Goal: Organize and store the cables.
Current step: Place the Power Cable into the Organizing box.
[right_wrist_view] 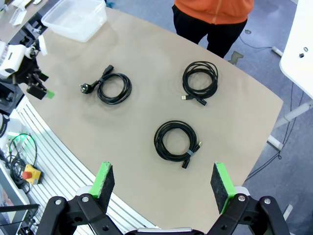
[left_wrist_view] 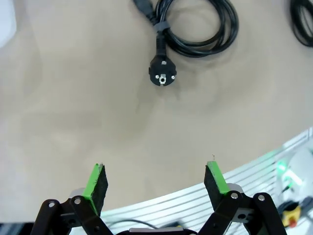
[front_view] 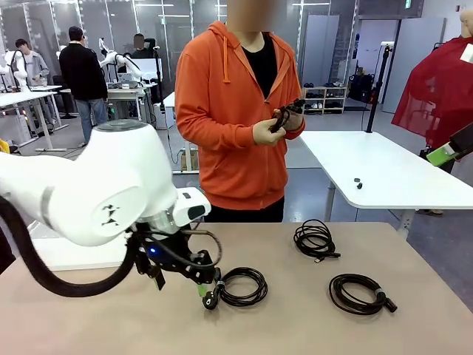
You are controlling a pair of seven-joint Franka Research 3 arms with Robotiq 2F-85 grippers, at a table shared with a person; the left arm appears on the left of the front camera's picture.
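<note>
In the front view the left hand point(front_view: 198, 285), empty and spread wide, hangs just beside the plug-ended cable point(front_view: 241, 287) on the desk point(front_view: 332, 329); its wrist view puts the plug point(left_wrist_view: 162, 76) straight ahead, the loops beyond it; the right wrist view shows the right hand point(right_wrist_view: 164, 178), also wide open and empty, high above, well apart.

The right gripper point(right_wrist_view: 161, 169) is black with green pads point(right_wrist_view: 103, 182); ahead of its fingers, black cables point(right_wrist_view: 158, 141) on a plain tan table point(right_wrist_view: 146, 98), an orange hoodie point(right_wrist_view: 215, 10) beyond.
</note>
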